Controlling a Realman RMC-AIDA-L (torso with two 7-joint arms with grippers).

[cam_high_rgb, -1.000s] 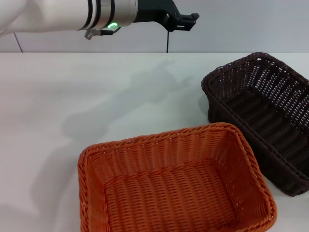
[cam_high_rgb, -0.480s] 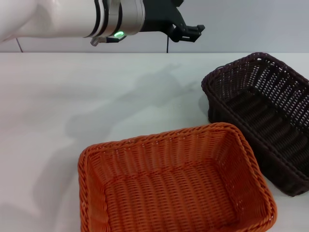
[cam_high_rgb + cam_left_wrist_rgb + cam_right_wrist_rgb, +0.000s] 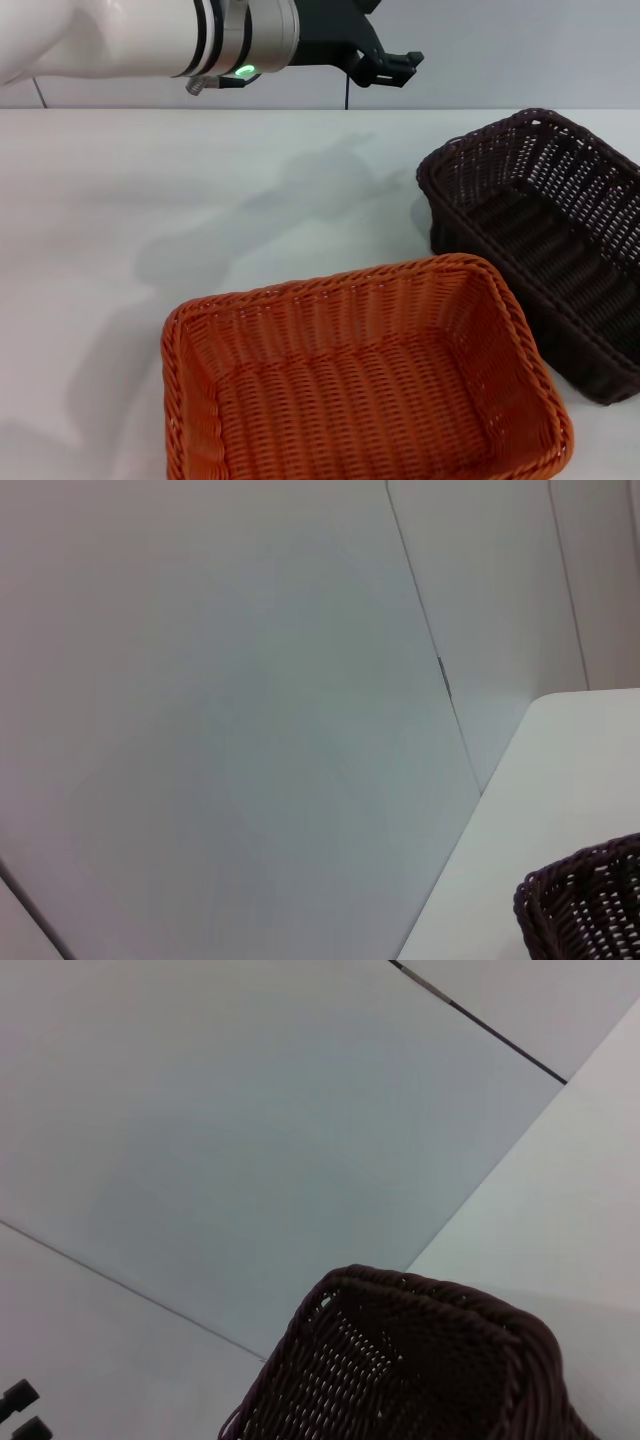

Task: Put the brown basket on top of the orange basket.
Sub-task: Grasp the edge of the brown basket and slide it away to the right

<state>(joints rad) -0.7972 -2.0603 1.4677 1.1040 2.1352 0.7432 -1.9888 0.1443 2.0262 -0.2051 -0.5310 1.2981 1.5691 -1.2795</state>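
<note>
Brown basket (image 3: 545,245) sat on the white counter (image 3: 150,200) in the head view, on the robot's right side and toward the back. Orange basket (image 3: 365,375) sat closer to the robot, near the front, with one corner just beside the dark one. I could not tell if the two were touching. Both were empty and stood flat on the counter, so the stacking was not done yet. The whole job was left: grab the dark basket, lift it, and set it on the orange one. The left pincer (image 3: 392,63) hung high over the back of the counter, well apart from both baskets. It held nothing, and I could not tell how far open it was. The right pincer was not seen in this view. Nothing stood between the two baskets. In the left wrist view, mostly a plain wall showed, with a corner of the dark basket at the edge of the counter. In the right wrist view, the dark basket showed up close from the side, and two small dark tips in one corner were the right pincer's own.
</note>
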